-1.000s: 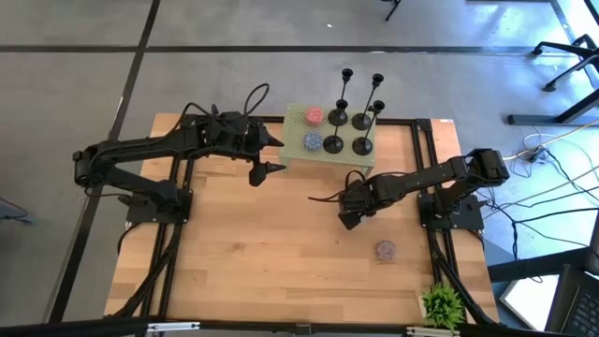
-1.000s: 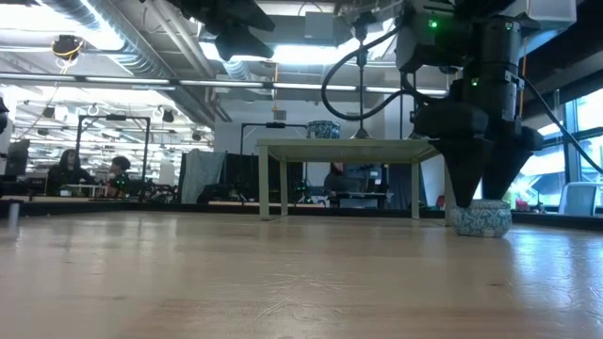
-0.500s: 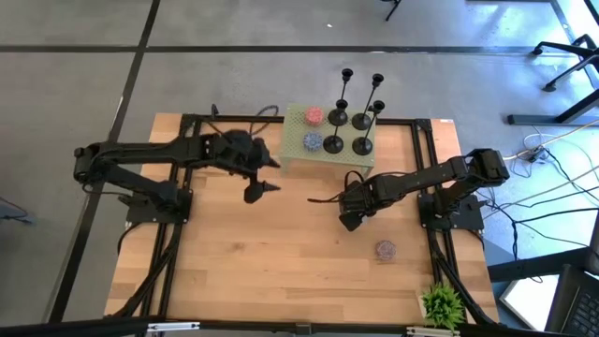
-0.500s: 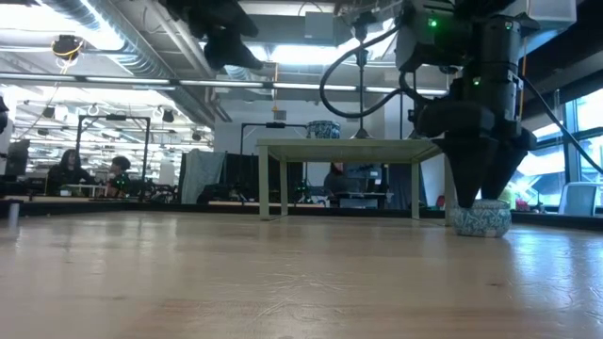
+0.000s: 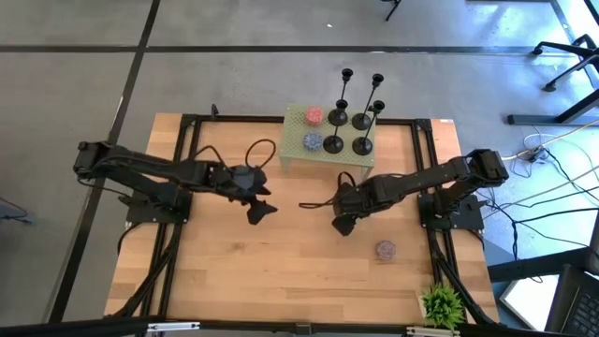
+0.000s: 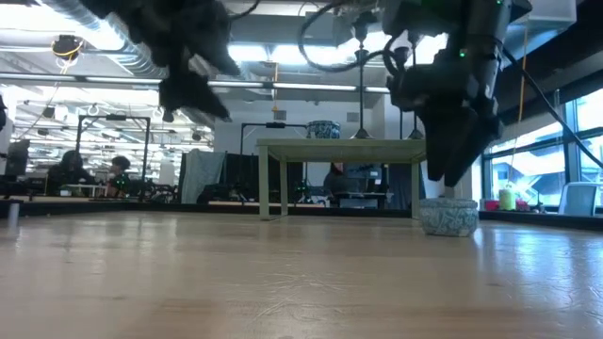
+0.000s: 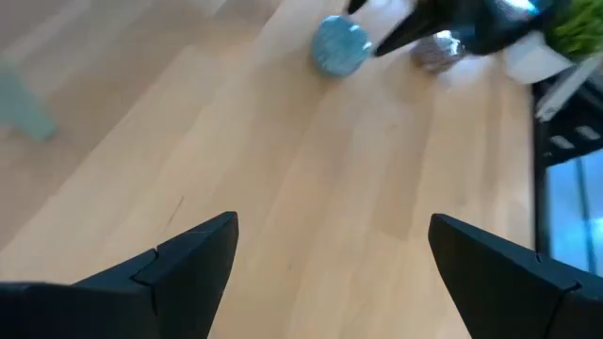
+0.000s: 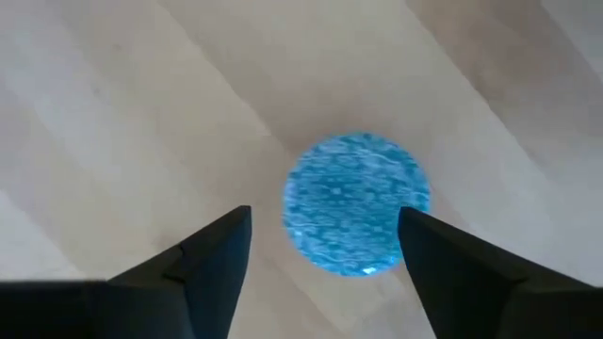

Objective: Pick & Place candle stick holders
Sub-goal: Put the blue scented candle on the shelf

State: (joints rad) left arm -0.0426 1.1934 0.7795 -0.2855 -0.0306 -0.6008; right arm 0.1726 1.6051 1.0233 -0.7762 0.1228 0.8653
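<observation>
Nearest, we note 1 round patterned pot on the wooden bench. Mid-bench, left gripper and right gripper both hang wide and empty, the right above 1 blue patterned pot. Farthest, 4 black candle stick holders stand on a small green stand.

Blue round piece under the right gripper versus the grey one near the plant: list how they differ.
The blue round piece is bright blue; the grey round piece is dull. The blue one lies below the open right gripper; the grey one lies apart, nearer the plant. Both are round and rest on the wooden table.
</observation>
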